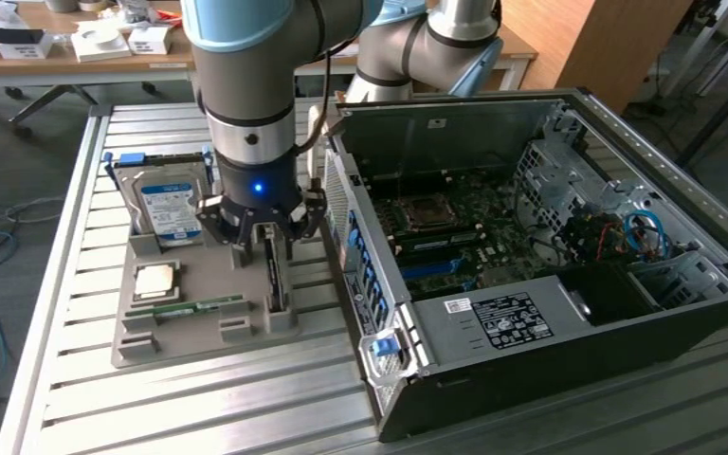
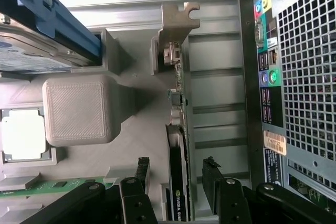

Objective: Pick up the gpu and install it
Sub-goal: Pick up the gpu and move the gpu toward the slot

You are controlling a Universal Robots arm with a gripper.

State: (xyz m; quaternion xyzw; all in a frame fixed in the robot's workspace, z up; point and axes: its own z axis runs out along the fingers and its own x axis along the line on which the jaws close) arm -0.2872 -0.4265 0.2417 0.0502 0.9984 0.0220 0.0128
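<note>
Grey fixture (image 1: pixel 200 332) flat on a slatted metal table (image 1: pixel 149 408). Standing on edge in the fixture's slot along its side on the exterior view's right: the gpu (image 1: pixel 276 284), dark and thin, silver bracket (image 2: pixel 177 22) at the slot's end toward the fixture's hard-drive end. Directly above that slot, low over the card: the gripper (image 1: pixel 266 245), wide open, 2 black fingers (image 2: pixel 140 174) straddling the gpu, 1 on each face, a sliver of gap on both sides, no squeeze on the card. Between them in the wrist view: green board edge and a black strip with white lettering.

Elsewhere on the fixture:
- a hard drive (image 1: pixel 168 209) with a blue-and-white label, upright in a blue frame at the far corner on the exterior view's left
- a square processor chip (image 1: pixel 155 281) in a recess along the fixture's side on the exterior view's left
- a narrow green memory strip (image 1: pixel 187 308) lying just beside the chip, toward the fixture's near edge

Just beside the fixture, on the exterior view's right: an open computer case (image 1: pixel 529 256), motherboard exposed, ported rear panel facing the gpu's slot.
</note>
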